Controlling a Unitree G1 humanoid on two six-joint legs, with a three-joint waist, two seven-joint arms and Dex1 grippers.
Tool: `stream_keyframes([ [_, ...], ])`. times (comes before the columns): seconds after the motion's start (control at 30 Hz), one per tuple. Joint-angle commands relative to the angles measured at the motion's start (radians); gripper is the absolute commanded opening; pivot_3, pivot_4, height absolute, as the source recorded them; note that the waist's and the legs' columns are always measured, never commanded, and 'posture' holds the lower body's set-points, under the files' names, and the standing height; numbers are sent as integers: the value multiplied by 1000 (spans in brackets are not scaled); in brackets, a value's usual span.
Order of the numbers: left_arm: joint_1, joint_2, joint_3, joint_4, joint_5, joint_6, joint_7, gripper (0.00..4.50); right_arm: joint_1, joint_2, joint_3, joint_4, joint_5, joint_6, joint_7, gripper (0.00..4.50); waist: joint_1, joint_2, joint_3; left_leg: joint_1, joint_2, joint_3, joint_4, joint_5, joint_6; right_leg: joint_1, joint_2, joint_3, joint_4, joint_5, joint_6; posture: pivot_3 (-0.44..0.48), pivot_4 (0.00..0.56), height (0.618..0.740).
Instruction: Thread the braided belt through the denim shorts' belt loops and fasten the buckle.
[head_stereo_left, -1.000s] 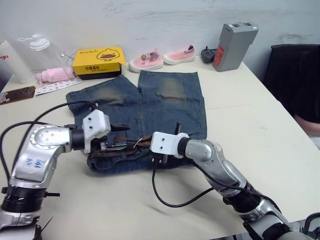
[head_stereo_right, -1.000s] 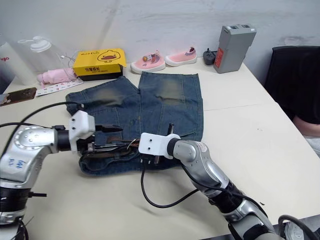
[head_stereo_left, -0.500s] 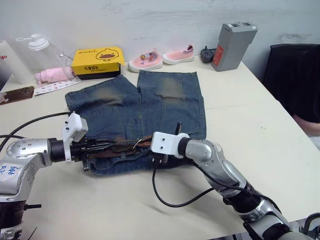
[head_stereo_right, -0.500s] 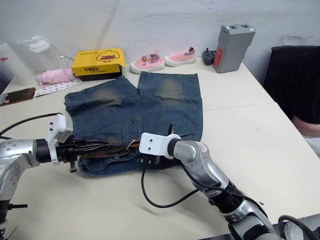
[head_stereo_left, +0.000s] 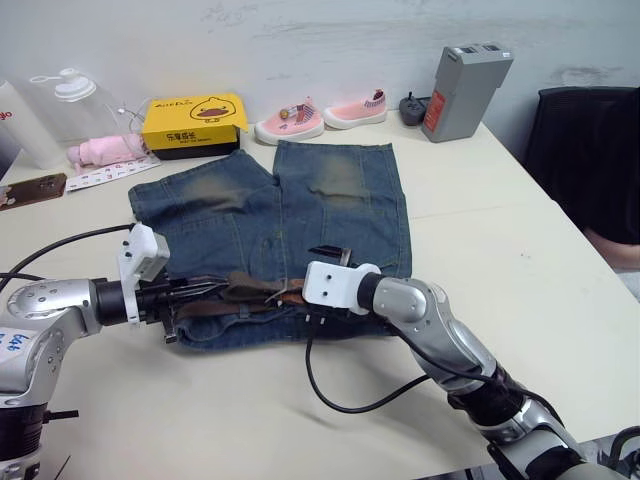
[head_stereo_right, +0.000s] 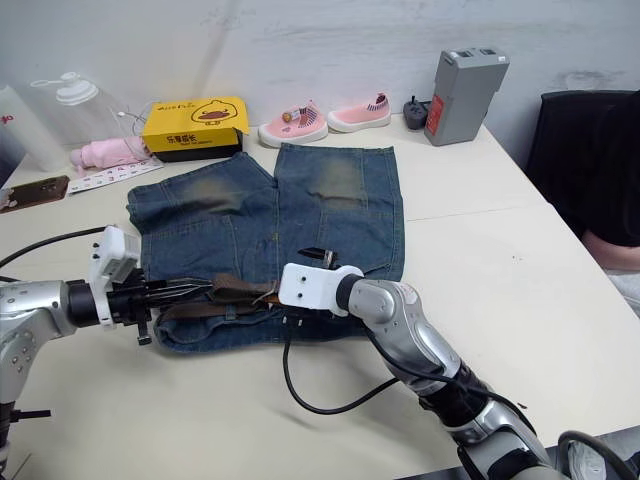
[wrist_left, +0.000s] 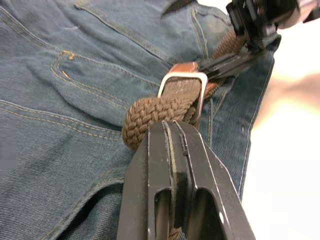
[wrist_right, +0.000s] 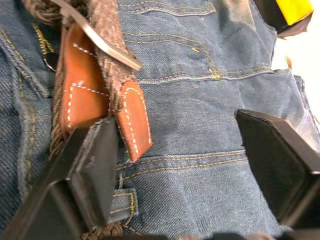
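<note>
The denim shorts (head_stereo_left: 300, 200) lie flat on the table with the waistband toward me. The braided belt (head_stereo_left: 235, 290) runs along that waistband. My left gripper (wrist_left: 169, 124) is shut on a bunched loop of the braid, right beside the silver buckle (wrist_left: 184, 75). My right gripper (wrist_right: 182, 155) stands open over the waistband near the middle, its fingers (wrist_right: 92, 165) on either side of the brown leather tip (wrist_right: 135, 125) and not touching it. One belt loop (wrist_right: 122, 199) shows just below that tip.
Along the table's far side stand a yellow box (head_stereo_left: 195, 122), pink shoes (head_stereo_left: 320, 115), a grey device (head_stereo_left: 465, 90), a plastic bottle (head_stereo_left: 60, 110) and a pink cloth (head_stereo_left: 105, 150). A phone (head_stereo_left: 35, 188) lies far left. A black chair (head_stereo_left: 590, 160) is at the right.
My left gripper drew back to the left and then closed on the braided belt. My right gripper opened and let go of the belt's end.
</note>
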Motion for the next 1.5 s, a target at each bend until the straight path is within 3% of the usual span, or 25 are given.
stream_keyframes([
  [0.03,-4,5,26,-55,-31,8,17,0,-18,14,13,-1,-3,-27,0,4044,0,0,0,0,0,0,0,0,0,0,0,0,0,0,0,0,150,636],
  [0.2,-3,-3,10,-78,-41,15,31,0,-21,24,32,24,-11,-33,4,4044,-2,0,0,0,0,0,0,0,0,0,0,0,0,0,0,0,150,636],
  [0.3,0,-1,14,-79,-45,17,32,0,-20,26,37,40,-15,-36,5,3299,-2,0,0,0,0,0,0,0,0,0,0,0,0,0,0,0,150,636],
  [0.5,28,29,74,-83,-78,42,15,0,-17,37,49,62,-13,-28,4,242,-1,0,0,0,0,0,0,0,0,0,0,0,0,0,0,0,150,636],
  [0.53,43,40,100,-83,-92,55,6,0,-16,38,51,63,-14,-27,4,62,-1,0,0,0,0,0,0,0,0,0,0,0,0,0,0,0,150,636],
  [0.73,166,119,195,-14,-54,36,-74,0,-14,38,48,63,-17,-30,4,62,-3,1,0,0,0,1,0,0,0,-1,0,1,0,0,-1,0,150,636],
  [0.97,179,90,180,10,-56,-10,-77,0,-14,34,41,64,-24,-33,-3,62,1,1,1,-2,0,1,1,0,0,-2,0,0,1,0,-1,0,150,636],
  [1.13,139,47,55,21,14,-76,-44,0,-9,22,33,49,-33,-36,-7,62,0,0,0,-4,0,1,2,0,0,-5,0,0,2,0,-1,0,150,636],
  [1.33,63,-7,-110,148,162,-200,-13,0,11,-9,7,-15,-37,-33,-8,62,1,-1,0,-8,0,1,5,0,0,-7,0,0,2,1,-1,0,150,636],
  [1.5,138,8,-205,196,268,-327,-60,0,108,-106,-92,-133,-31,-22,-15,62,3,-1,-2,-8,0,1,5,0,1,-8,0,0,1,1,-1,0,150,636],
])
